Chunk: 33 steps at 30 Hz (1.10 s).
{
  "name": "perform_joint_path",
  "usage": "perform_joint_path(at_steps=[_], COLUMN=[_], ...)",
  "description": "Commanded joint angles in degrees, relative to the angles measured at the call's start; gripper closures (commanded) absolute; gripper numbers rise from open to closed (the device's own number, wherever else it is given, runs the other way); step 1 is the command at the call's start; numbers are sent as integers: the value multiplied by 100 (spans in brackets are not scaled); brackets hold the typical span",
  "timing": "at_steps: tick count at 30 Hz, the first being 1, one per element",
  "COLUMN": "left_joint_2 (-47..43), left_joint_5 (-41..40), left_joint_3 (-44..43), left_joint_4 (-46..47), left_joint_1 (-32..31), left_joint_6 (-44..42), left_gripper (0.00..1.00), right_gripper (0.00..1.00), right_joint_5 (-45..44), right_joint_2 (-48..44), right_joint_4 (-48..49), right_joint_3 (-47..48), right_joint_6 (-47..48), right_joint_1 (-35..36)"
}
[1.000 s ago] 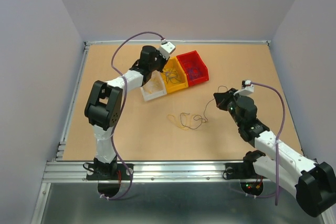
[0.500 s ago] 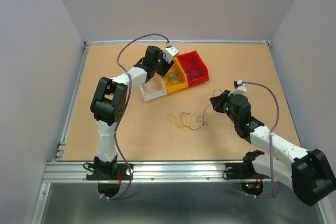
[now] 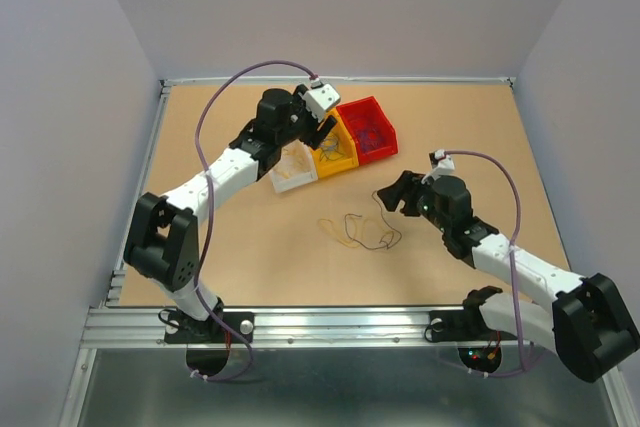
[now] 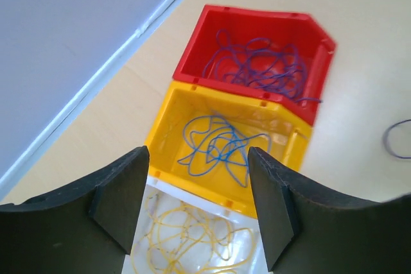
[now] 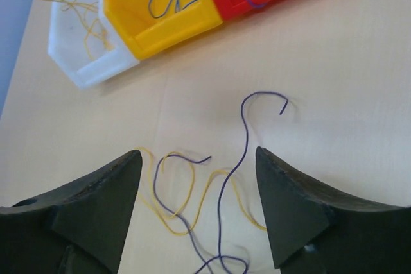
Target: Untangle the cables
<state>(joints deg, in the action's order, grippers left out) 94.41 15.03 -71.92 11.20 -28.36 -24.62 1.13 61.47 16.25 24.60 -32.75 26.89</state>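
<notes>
Left hand [image 4: 198, 158]: fingers spread wide with nothing between them, held above a row of 3 bins at the far middle of the bench [image 3: 200, 247]. The bins sit side by side and touching. In the top view they run left to right as white bin [image 3: 293, 179], yellow bin [image 4: 164, 113], red bin [image 4: 253, 12], with the row skewed to the bench edge. Contents from the left wrist view: the red bin holds a curly heap of blue-purple cables [image 4: 257, 62], the yellow bin holds blue cables [image 4: 218, 145], and the white bin holds thin yellow cables [image 4: 186, 235]. Right hand [image 5: 197, 158]: fingers also spread and empty, hovering low over the bench at the right side of the loose cables [image 3: 355, 230]. These lie on bare bench nearer than the bins, between the 2 arms and well apart from the bins. In the right wrist view, 1 dark purple cable [image 5: 237, 158] runs in an S-curve from a hooked end on open bench down into the loops of a yellow cable [image 5: 173, 222], and the 2 cross at several spots. A shorter purple strand threads the same yellow loops on the left. The lower end of the tangle passes out of view between the right fingers, so I cannot tell how it lies there.
</notes>
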Motion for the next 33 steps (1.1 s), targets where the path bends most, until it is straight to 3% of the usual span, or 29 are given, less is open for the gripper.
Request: perform_joint_path(at_steps=[1,5,12,24,33], left_joint_2=[-625,-1195,-1812,-2085,-1988], left_joint_5=[360,527,598,572,633], left_joint_3=[590,1064,1724,2112,2138], left_joint_4=[558,646,963,1279,1323], left_joint_1=[-100,-108,-161,-179,-196], left_joint_6=[370,642,687,661,634], left_gripper=[25,25,25,26,26], right_gripper=[22,13,12,8,11], right_joint_5=[520,55,-604,-1886,-2389], right_joint_2=[-337,-688,-918,259,462], right_joint_4=[-104,-464,-1247,-1440,-1808], right_joint_3=[-25,-315,-588,-79,168], right_joint_6=[50,-134,-460,-337,-434], right_joint_1=[280,790,1239,1476,1529])
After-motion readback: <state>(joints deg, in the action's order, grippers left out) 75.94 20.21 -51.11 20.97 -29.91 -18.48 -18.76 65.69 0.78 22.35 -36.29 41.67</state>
